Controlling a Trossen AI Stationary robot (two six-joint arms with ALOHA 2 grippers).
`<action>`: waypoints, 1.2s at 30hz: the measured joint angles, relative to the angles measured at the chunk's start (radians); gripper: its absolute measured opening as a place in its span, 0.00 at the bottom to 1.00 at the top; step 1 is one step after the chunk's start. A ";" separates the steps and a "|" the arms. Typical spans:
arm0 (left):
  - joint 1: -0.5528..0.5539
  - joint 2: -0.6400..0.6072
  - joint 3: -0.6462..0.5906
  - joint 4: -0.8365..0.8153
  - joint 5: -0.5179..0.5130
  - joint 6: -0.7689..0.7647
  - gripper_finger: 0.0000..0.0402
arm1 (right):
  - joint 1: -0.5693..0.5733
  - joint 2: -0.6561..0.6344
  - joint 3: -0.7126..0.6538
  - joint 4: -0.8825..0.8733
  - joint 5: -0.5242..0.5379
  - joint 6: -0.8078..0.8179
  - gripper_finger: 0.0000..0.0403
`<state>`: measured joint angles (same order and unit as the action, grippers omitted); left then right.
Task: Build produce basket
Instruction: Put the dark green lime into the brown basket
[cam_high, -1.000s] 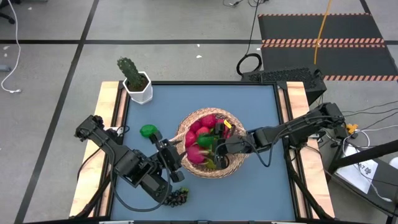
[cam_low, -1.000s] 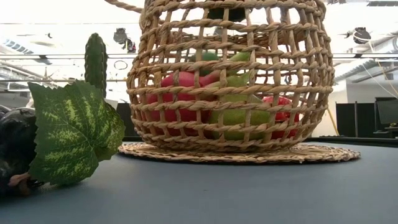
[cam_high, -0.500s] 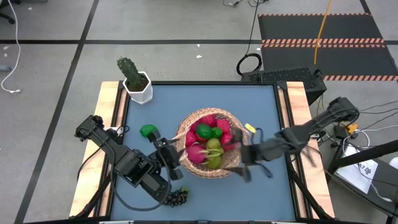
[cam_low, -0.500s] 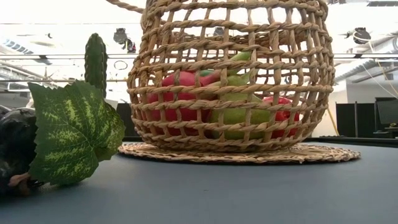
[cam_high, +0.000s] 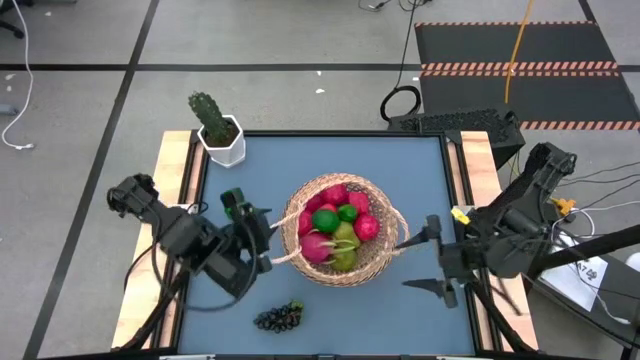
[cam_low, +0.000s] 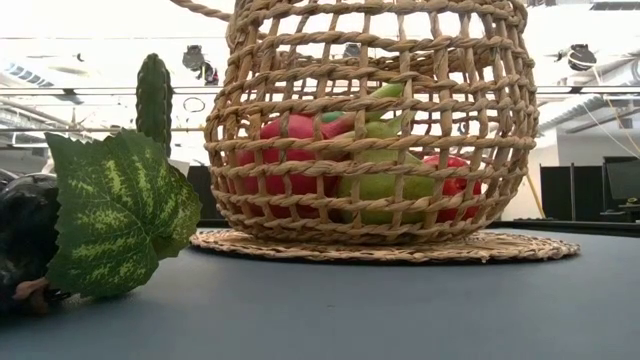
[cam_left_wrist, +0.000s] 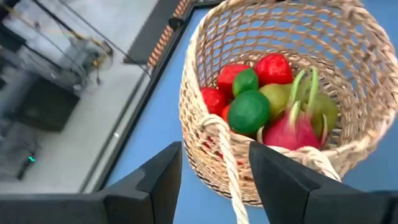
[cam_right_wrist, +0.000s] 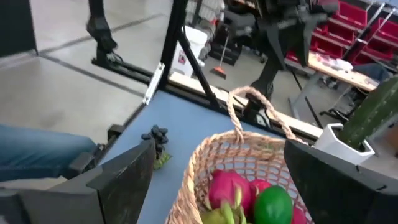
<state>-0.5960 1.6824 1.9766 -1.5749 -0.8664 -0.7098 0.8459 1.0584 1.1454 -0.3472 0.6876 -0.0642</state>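
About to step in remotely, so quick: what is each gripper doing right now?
Left gripper: closed on the wicker basket's looped side handle.
Right gripper: open, holding nothing, off the basket's right side.

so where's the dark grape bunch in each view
high view: dark grape bunch on the blue table, front of the round tan wicker basket.
low view: dark shape at far left, behind a green leaf.
left wrist view: not in it.
right wrist view: small, beyond the basket.
shared landmark: the basket.
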 joint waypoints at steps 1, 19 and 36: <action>0.007 -0.012 -0.001 0.003 0.011 -0.003 0.47 | 0.009 -0.009 0.000 0.002 0.005 0.000 0.86; 0.134 -0.135 -0.052 0.006 0.107 0.188 0.47 | 0.072 -0.024 0.000 -0.028 0.020 -0.051 0.86; 0.268 -0.481 -0.692 0.056 0.062 0.012 0.47 | 0.035 -0.024 0.001 -0.036 0.028 -0.277 0.86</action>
<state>-0.3282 1.2017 1.2844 -1.5192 -0.8041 -0.6981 0.8805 1.0344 1.1461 -0.3829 0.7155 -0.3412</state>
